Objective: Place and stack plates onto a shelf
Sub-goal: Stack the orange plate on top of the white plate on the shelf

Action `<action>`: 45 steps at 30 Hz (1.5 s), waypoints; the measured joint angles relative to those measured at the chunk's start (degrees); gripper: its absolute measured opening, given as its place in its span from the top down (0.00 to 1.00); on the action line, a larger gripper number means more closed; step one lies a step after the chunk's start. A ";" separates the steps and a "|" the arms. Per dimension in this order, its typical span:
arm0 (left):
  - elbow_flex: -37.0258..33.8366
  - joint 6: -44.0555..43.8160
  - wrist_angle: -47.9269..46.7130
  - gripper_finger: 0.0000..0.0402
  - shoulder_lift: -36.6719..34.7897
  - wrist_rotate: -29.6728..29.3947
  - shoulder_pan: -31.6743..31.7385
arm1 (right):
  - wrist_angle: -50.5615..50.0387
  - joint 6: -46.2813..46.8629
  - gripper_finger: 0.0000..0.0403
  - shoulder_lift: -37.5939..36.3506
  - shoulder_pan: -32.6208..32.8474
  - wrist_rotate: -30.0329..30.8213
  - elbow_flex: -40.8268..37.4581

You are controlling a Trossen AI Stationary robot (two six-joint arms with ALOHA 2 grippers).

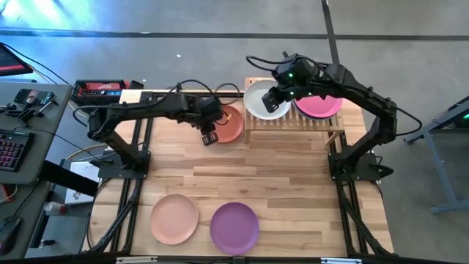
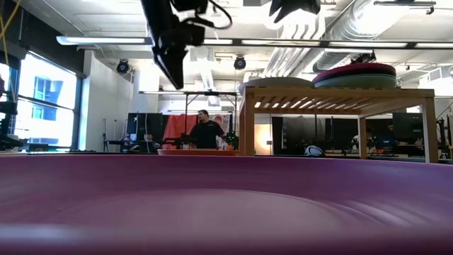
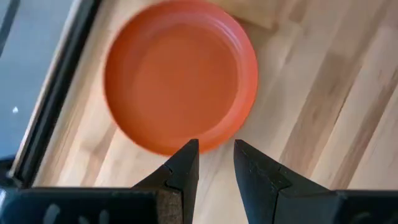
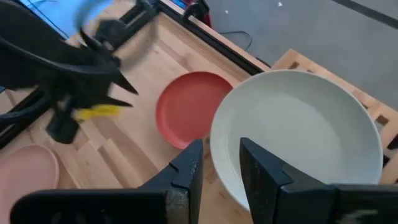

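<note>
On the shelf (image 1: 293,121), at about one o'clock from table centre, two piles show from above: a pale grey-green plate (image 1: 265,100) tops the nine-o'clock side, a magenta plate (image 1: 320,105) the three-o'clock side; the low view shows more rims under the magenta, count unclear. Right gripper (image 1: 272,100) hangs over the pale plate, fingers parted by a narrow gap, nothing between them in its wrist view; plate looks set down, my reading. Left gripper (image 1: 209,137) hovers near twelve o'clock, just at the nine-o'clock edge of the orange-red plate (image 1: 229,123), which lies on the tabletop (image 1: 293,191) beside the shelf; fingers slightly apart, pinching nothing, tips aimed at the rim. Peach plate (image 1: 174,218) and purple plate (image 1: 234,227) sit side by side near six to seven o'clock, untouched. Judgement: task past halfway; three plates remain on the table, orange-red likely next; the rest seem shelved, though hidden ones cannot be counted.
</note>
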 joint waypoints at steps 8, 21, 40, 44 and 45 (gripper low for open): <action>0.00 14.80 -0.78 0.78 7.48 10.17 0.16 | -4.05 -1.25 0.79 0.00 0.40 0.02 0.24; -6.18 22.84 -3.14 0.78 12.72 12.59 2.16 | -7.99 -1.26 0.79 -0.02 0.40 1.44 0.16; -9.21 36.44 2.76 0.78 10.16 8.36 4.72 | -7.93 1.96 0.79 -0.07 0.27 4.39 0.13; -10.47 39.24 5.46 0.78 10.70 8.37 5.17 | -7.93 3.28 0.79 -0.07 0.27 4.39 0.11; -11.00 39.80 6.92 0.78 10.69 8.34 5.21 | -7.91 3.29 0.79 -0.07 0.28 4.39 0.11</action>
